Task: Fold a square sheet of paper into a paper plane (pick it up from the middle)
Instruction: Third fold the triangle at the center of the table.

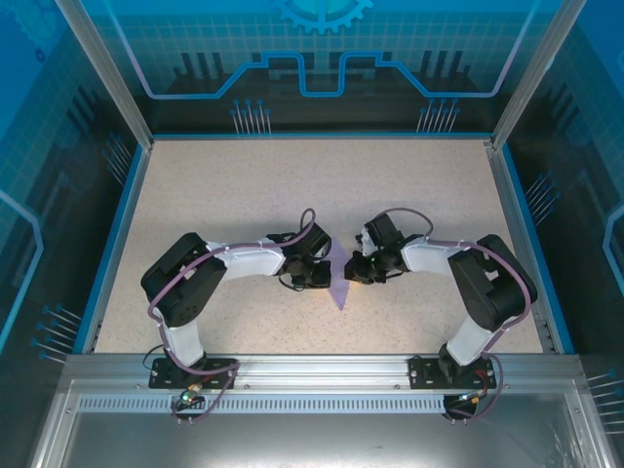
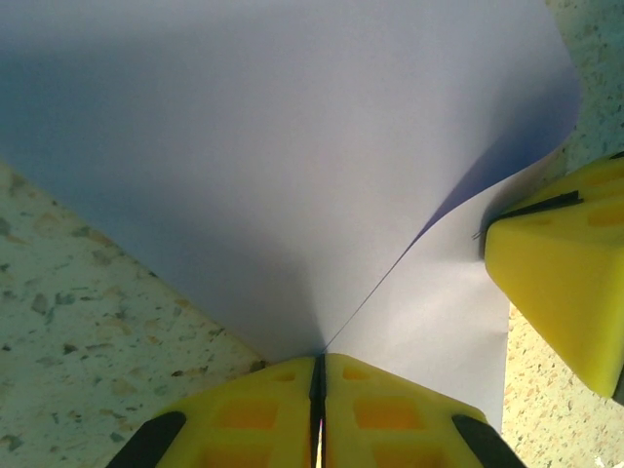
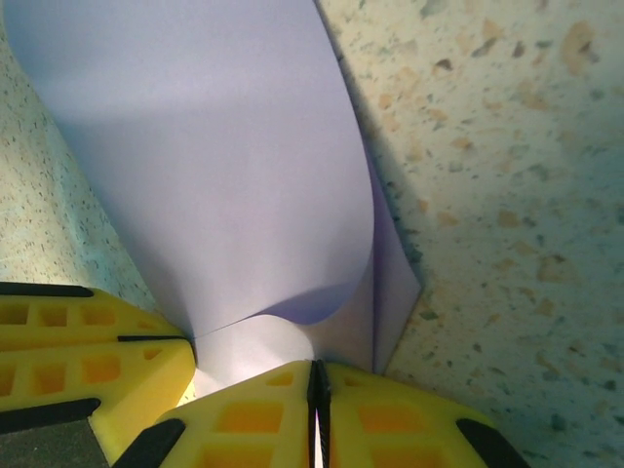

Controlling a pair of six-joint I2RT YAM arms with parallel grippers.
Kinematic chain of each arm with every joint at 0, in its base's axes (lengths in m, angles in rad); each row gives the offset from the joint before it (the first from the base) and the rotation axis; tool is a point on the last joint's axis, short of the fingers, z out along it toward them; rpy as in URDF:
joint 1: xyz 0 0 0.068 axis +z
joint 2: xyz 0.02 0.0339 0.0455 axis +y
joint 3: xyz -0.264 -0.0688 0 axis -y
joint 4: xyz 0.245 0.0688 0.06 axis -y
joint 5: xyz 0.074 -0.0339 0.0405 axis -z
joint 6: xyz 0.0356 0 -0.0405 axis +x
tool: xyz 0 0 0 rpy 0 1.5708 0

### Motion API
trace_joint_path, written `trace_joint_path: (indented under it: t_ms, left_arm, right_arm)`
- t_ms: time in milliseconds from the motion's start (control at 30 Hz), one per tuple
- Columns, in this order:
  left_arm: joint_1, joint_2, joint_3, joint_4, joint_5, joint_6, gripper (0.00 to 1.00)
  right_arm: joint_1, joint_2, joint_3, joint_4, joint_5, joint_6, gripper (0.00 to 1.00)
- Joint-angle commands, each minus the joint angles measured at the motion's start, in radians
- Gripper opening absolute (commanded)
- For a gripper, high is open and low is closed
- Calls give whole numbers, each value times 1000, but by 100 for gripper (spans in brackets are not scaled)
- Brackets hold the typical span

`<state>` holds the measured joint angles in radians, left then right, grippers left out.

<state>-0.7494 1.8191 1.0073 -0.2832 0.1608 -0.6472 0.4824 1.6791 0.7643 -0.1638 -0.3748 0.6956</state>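
Lavender paper [image 1: 338,286] sits pinched between the arms, its long axis crosswise to both. The left gripper [image 2: 318,365] is closed tight on an edge and the right gripper is still slightly open at an edge just ahead of their fingertips, facing each other, equally near.

Speckled table [image 1: 244,195] under lavender paper [image 1: 338,288]

light: bright, even | paper [image 2: 244,146]: shadowed upper left | close-ups: perhaps soft
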Motion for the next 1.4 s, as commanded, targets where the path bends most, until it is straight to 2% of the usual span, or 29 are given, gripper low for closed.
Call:
trace_joint_path:
  t_ms: [0, 367, 500, 833, 1100, 1367]
  left_arm:
    - [2, 66, -35, -111, -127, 27, 10]
    - [-1, 65, -40, -119, -136, 29, 10]
    - [-3, 64, -38, -118, -137, 29, 10]
    - [-3, 66, -30, -120, -135, 34, 10]
    - [-3, 69, -29, -114, -130, 34, 10]
    - [-4, 75, -33, -113, -129, 34, 10]
  right_arm:
    - [-39, 9, 5, -45, 84, -22, 12]
    - [-61, -32, 17, -58, 143, -7, 15]
    - [-59, -57, 31, -59, 120, -16, 14]
    - [19, -181, 42, -121, 126, -1, 14]
    - [66, -49, 89, -35, 77, 25, 13]
    - [55, 30, 103, -51, 159, -2, 12]
